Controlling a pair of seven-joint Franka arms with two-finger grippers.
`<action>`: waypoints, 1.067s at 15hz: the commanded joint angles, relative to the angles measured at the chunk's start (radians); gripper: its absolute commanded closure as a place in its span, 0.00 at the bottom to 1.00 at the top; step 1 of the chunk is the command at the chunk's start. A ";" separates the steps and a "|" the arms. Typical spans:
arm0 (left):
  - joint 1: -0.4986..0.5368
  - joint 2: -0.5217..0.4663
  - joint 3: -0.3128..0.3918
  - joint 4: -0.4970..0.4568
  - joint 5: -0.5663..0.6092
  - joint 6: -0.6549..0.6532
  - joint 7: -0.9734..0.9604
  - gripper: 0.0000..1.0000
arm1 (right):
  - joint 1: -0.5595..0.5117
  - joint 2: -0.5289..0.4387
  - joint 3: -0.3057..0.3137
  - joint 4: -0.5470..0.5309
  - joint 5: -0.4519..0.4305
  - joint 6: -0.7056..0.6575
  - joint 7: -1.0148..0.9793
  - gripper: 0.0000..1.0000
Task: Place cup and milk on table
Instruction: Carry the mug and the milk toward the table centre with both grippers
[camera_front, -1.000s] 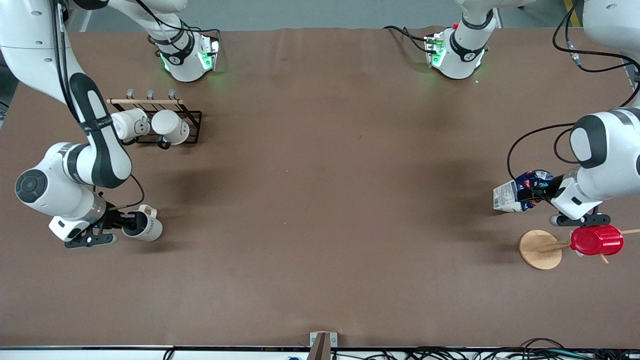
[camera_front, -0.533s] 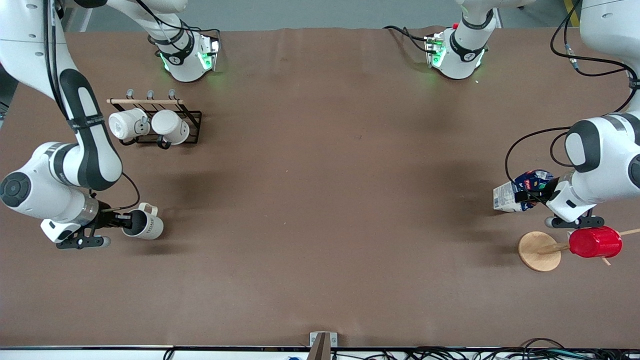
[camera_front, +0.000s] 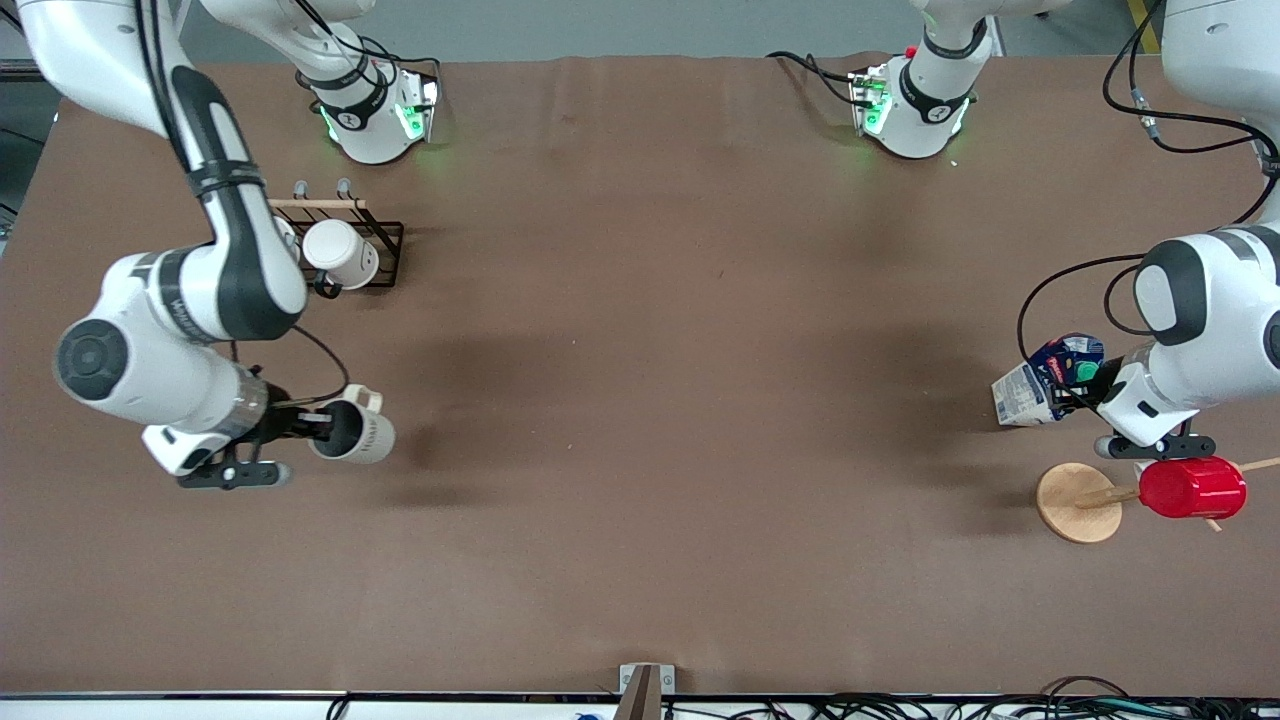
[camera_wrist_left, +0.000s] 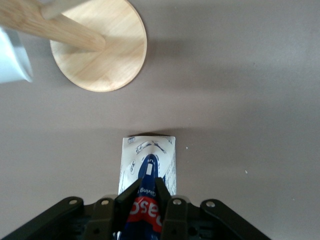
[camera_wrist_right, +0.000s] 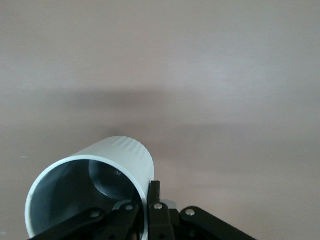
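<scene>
The cup (camera_front: 355, 433), a beige mug with a dark inside, hangs upright over the brown table (camera_front: 640, 350) toward the right arm's end. My right gripper (camera_front: 318, 428) is shut on its rim, one finger inside and one outside. The right wrist view shows the cup (camera_wrist_right: 115, 160) in the right gripper (camera_wrist_right: 145, 200). The milk (camera_front: 1040, 385), a blue and white carton with a green cap, stands upright under the left arm's end. My left gripper (camera_front: 1088, 383) is shut on its top ridge. The left wrist view shows the milk (camera_wrist_left: 148, 162) in the left gripper (camera_wrist_left: 147, 187), its base close to the table.
A black rack (camera_front: 385, 250) with a whiter mug (camera_front: 340, 255) stands near the right arm's base. A wooden stand with a round base (camera_front: 1075, 503) carries a red ribbed cup (camera_front: 1190, 487), just nearer the front camera than the milk. The base also shows in the left wrist view (camera_wrist_left: 107, 50).
My right gripper has carried the cup toward the middle of the table. The left gripper and the milk have barely shifted; the carton's green cap now shows.
</scene>
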 joint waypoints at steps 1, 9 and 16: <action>0.003 -0.079 -0.001 -0.013 0.015 -0.044 0.016 0.96 | 0.102 -0.016 0.009 -0.007 0.011 -0.007 0.137 1.00; -0.008 -0.229 -0.156 -0.066 0.004 -0.151 -0.016 0.96 | 0.369 0.026 0.007 0.000 0.004 0.101 0.369 1.00; -0.023 -0.168 -0.398 -0.047 0.007 -0.121 -0.258 1.00 | 0.469 0.142 0.006 0.004 -0.018 0.226 0.431 0.98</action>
